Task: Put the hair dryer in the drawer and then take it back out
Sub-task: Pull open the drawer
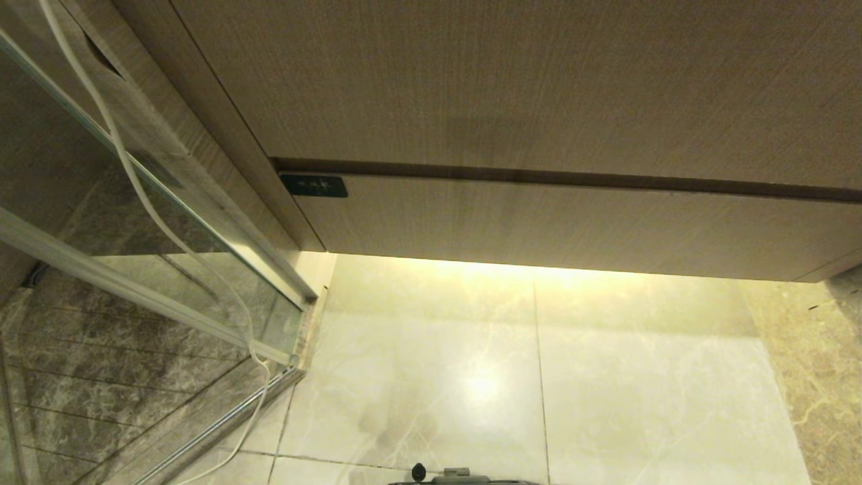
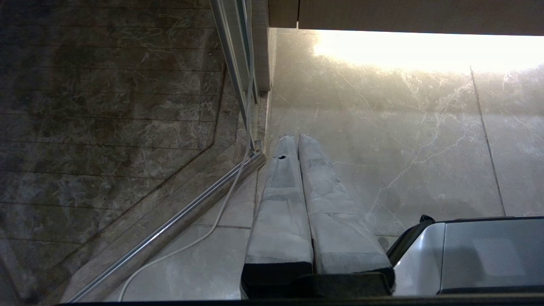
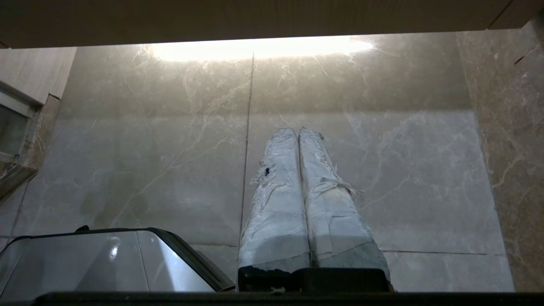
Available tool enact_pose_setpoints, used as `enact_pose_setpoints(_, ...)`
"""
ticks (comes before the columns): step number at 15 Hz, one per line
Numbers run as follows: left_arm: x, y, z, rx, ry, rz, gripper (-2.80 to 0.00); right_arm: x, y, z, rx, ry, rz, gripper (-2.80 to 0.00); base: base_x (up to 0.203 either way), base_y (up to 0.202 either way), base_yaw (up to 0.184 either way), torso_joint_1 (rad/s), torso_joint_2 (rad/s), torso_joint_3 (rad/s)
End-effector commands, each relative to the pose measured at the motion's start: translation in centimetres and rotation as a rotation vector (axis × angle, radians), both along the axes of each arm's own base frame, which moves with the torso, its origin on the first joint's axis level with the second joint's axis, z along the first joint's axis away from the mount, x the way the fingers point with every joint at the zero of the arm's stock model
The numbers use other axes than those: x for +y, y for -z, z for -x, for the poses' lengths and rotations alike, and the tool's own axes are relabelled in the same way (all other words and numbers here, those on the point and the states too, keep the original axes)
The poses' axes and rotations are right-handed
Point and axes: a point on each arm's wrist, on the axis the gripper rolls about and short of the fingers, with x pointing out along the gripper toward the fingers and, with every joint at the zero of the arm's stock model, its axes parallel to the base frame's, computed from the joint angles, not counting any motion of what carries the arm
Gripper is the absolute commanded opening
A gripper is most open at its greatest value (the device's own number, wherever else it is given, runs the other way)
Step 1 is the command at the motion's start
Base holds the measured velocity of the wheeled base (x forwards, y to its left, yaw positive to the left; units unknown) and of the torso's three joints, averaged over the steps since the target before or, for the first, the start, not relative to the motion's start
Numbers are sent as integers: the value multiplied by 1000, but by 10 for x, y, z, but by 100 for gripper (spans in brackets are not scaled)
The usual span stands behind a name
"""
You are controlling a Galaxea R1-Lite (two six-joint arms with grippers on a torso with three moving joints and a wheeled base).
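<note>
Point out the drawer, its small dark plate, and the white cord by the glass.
drawer [image 1: 572,225]: head view, middle of its closed front.
dark plate [image 1: 314,186]: head view, its centre.
white cord [image 1: 135,182]: head view, mid-length against the glass.

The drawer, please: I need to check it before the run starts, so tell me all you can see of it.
The drawer is shut. Only its narrow, handleless, light-brown wood-grain front shows, under a taller wood-grain panel, with a dark gap between them. A small dark plate sits at its left end. It hangs above the lit marble floor. Nothing touches it.

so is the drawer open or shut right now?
Shut. In the head view the drawer front sits flush under the taller panel, with no interior showing.
</note>
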Motion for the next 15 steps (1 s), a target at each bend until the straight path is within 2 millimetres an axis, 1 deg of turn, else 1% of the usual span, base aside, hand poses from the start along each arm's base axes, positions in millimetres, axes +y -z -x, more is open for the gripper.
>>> enact_pose_setpoints(1,0,0,0,-2,0,0,-280,0,0,0,0,0,0,-280,0,0,0,0,0,0)
enact_pose_setpoints(6,0,0,0,-2,0,0,-280,0,0,0,-1,0,1,-280,0,0,0,0,0,0)
enact_pose_setpoints(10,0,0,0,-1,0,0,-280,0,1,0,13,-14,79,-280,0,0,0,0,0,0)
enact_pose_setpoints(11,0,0,0,0,0,0,-280,0,-2,1,0,-17,85,-280,0,0,0,0,0,0)
enact_pose_setpoints(12,0,0,0,-2,0,0,-280,1,-14,4,-32,-31,102,-280,0,0,0,0,0,0)
enact_pose_setpoints(13,0,0,0,-2,0,0,-280,1,-35,10,-66,-52,118,-280,0,0,0,0,0,0)
enact_pose_setpoints(14,0,0,0,0,0,0,-280,2,-57,15,-86,-65,128,-280,0,0,0,0,0,0)
enact_pose_setpoints(15,0,0,0,-1,0,0,-280,2,-89,21,-106,-73,138,-280,0,0,0,0,0,0)
